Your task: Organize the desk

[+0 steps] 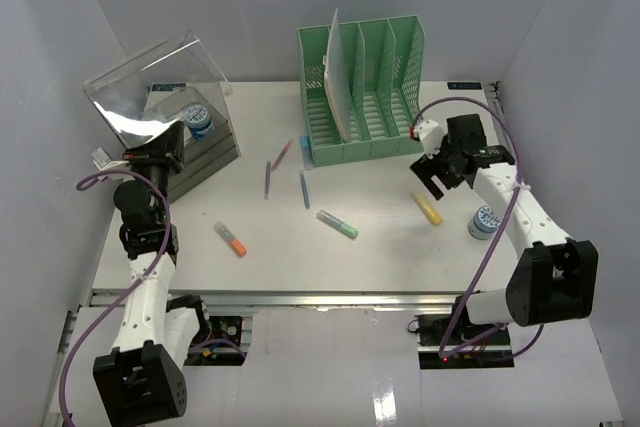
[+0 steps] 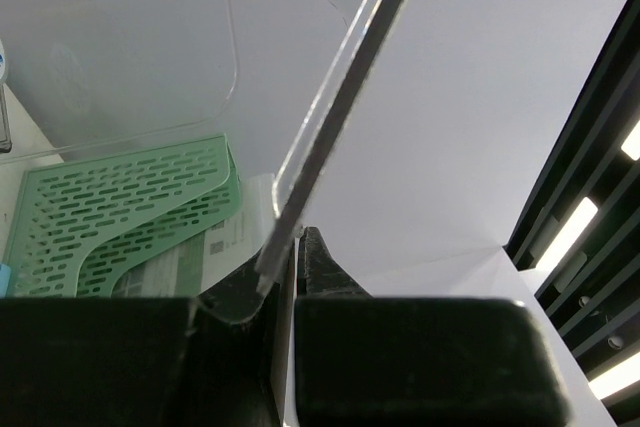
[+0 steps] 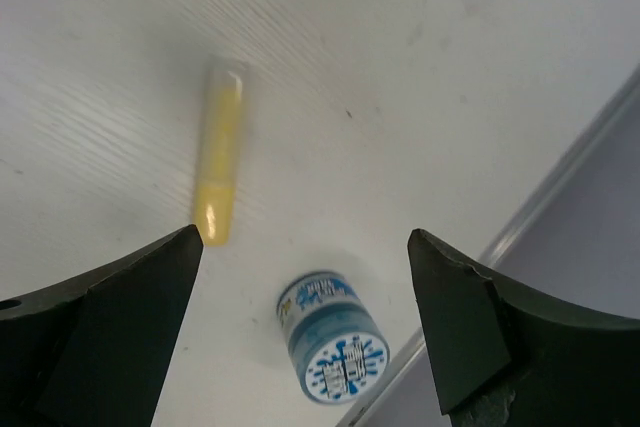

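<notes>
The white desk [image 1: 380, 257] holds several scattered pens and markers. My left gripper [image 1: 163, 150] is at the clear plastic box [image 1: 195, 152] at the back left, shut on the edge of its raised clear lid [image 1: 150, 82]; the left wrist view shows the lid edge [image 2: 340, 97] pinched between the fingers [image 2: 322, 262]. My right gripper [image 1: 438, 173] is open and empty above the desk's right side, over a yellow marker [image 1: 428, 209] and a blue-and-white jar [image 1: 483, 221]. In the right wrist view the marker [image 3: 220, 179] and jar [image 3: 335, 347] lie below the gripper [image 3: 305, 237].
A green file rack [image 1: 365, 97] with a sheet in it stands at the back centre. A second blue-and-white jar [image 1: 200, 121] sits in the clear box. An orange-tipped marker [image 1: 230, 238], a teal marker [image 1: 338, 224], a purple pen [image 1: 268, 179], a pink pen [image 1: 284, 154] and a blue pen [image 1: 304, 189] lie mid-desk.
</notes>
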Robot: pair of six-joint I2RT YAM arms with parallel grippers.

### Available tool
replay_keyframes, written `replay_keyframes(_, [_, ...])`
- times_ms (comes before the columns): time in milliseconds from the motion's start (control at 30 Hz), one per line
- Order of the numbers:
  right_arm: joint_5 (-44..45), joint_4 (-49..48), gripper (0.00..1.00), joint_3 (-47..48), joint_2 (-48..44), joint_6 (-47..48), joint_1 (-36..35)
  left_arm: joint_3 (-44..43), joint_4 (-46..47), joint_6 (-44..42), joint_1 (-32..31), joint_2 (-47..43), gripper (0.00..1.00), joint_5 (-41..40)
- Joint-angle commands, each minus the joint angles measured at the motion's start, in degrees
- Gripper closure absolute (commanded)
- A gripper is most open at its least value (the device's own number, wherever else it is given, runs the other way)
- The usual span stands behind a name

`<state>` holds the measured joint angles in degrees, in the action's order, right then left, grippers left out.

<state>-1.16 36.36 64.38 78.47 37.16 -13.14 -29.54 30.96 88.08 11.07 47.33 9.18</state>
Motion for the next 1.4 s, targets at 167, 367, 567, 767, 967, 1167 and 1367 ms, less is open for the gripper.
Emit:
replay_keyframes(167, [11.05,5.59,0.1,-2.83,2.03,-6.56,22.22,-1.7,1.18,0.25,-0.17,-1.5,1.0,-0.04])
replay_keyframes(367, [4.18,6.67,0.1,-5.0,1.47,-4.77,27.45,-2.39,1.79,0.25,-0.17,-0.2,1.0,0.4])
replay_keyframes(567, [-7.82,9.15,0.1,-3.03,4.72,-4.47,32.51,-2.38,1.48,0.08,-0.17,-0.22,1.0,0.66])
replay_keyframes(767, [-14.53,10.01,0.1,-4.44,7.35,-4.47,35.31,-2.0,1.55,0.07,-0.17,-0.3,1.0,0.58])
replay_keyframes(967, [-19.62,11.7,0.1,-3.67,7.68,-4.54,35.98,-2.0,1.55,0.07,-0.1,-0.15,1.0,0.66])
replay_keyframes(1167, [-19.44,11.21,0.1,-5.16,7.26,-3.57,35.99,-2.27,1.55,0.07,-0.17,-0.22,1.0,0.83])
replay_keyframes(1367, [-18.71,10.35,0.1,-5.52,4.11,-0.57,36.43,-2.28,1.48,0.16,-0.17,-0.22,1.0,0.92])
